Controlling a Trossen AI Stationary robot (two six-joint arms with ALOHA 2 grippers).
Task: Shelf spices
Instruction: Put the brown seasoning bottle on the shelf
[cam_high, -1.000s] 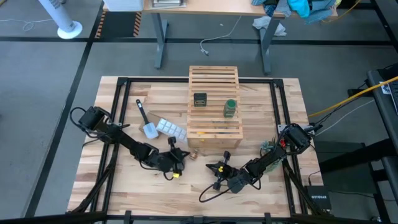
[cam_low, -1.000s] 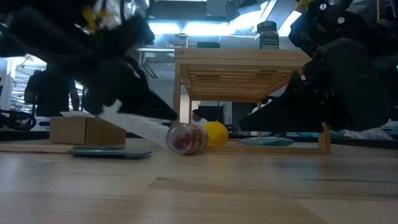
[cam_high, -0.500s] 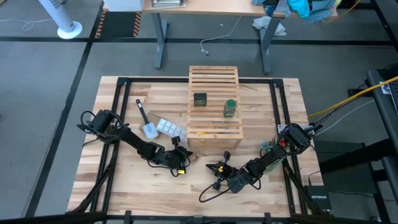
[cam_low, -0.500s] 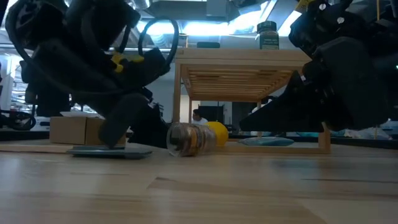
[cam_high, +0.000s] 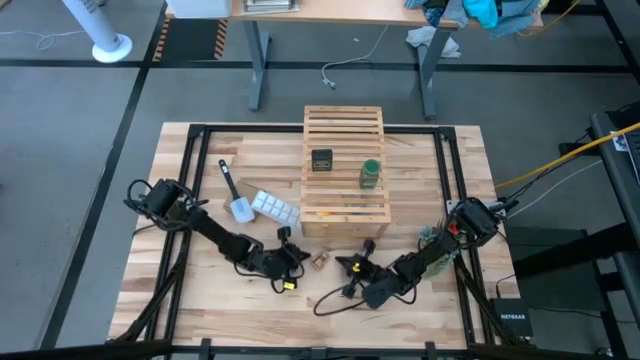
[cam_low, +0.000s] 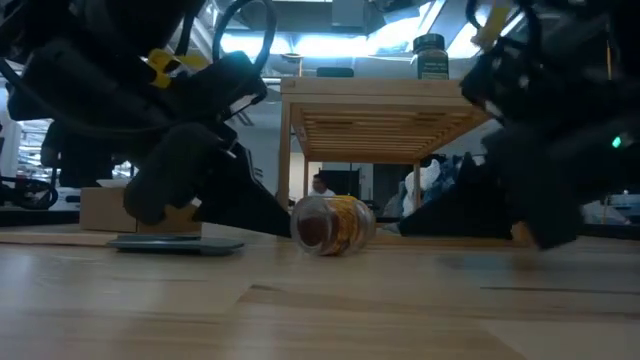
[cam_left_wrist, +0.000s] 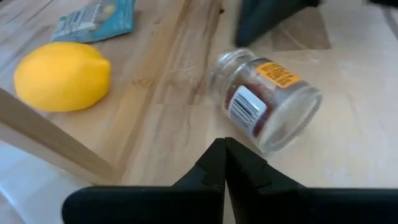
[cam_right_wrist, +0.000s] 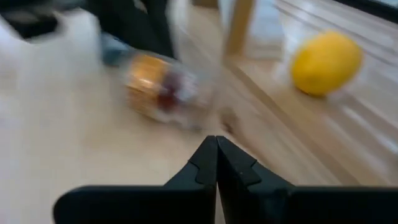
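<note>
Nearest, both pincers, left (cam_high: 290, 259) and right (cam_high: 352, 266), are pressed shut and empty on either side of the small clear jar (cam_high: 320, 260), which lies on its side on the counter (cam_high: 200, 290). It looks light, smooth, hard and liable to roll, so gripping across its round body seems best. Behind stands the shelf (cam_high: 344, 175), carrying the dark jar (cam_high: 321, 160) and the green jar (cam_high: 370, 173).

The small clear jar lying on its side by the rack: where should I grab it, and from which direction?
Grip the small clear jar across its round glass body, over the label, coming straight down from above. It lies on its side on the table, between the shut left gripper and shut right gripper, so it would probably roll if pushed sideways.
</note>
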